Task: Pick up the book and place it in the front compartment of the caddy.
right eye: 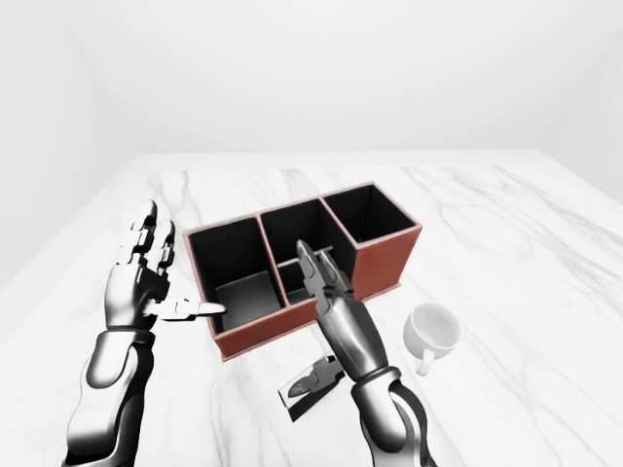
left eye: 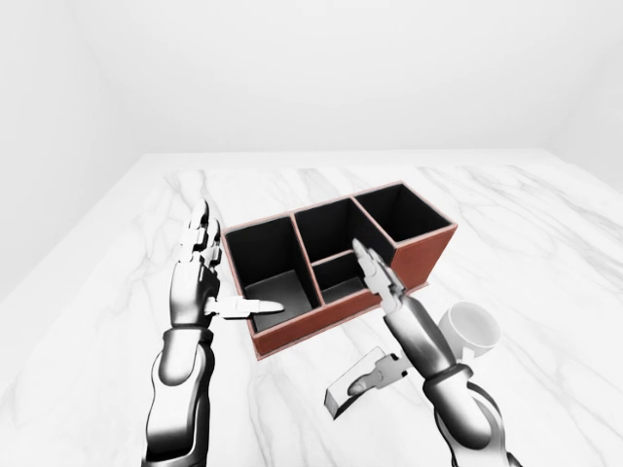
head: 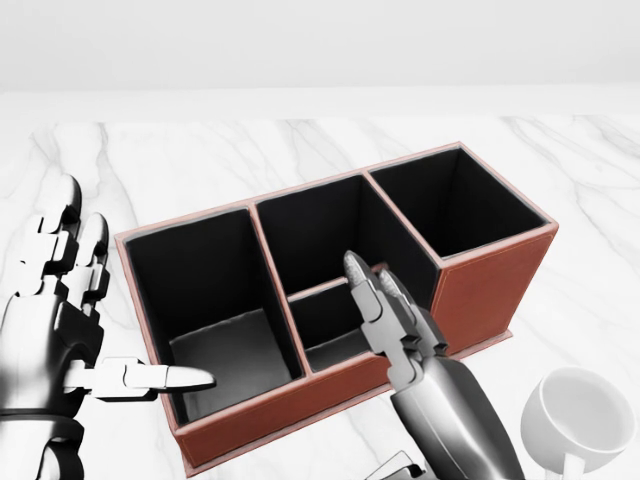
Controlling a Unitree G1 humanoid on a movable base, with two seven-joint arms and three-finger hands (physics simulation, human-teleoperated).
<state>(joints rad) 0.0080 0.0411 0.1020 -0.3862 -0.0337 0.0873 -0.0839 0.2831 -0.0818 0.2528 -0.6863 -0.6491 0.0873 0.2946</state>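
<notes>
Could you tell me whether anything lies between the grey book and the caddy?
Nothing visible: bare marble separates the small grey book from the red-brown leather caddy. The white mug sits off to the right.

The caddy is a reddish-brown box with black inner walls, set at a slant on the marble; its compartments show nothing inside. The book, a small grey slab lying flat below the caddy, is partly hidden, perhaps closed.

Glossy chrome-grey segmented robot hand
</notes>
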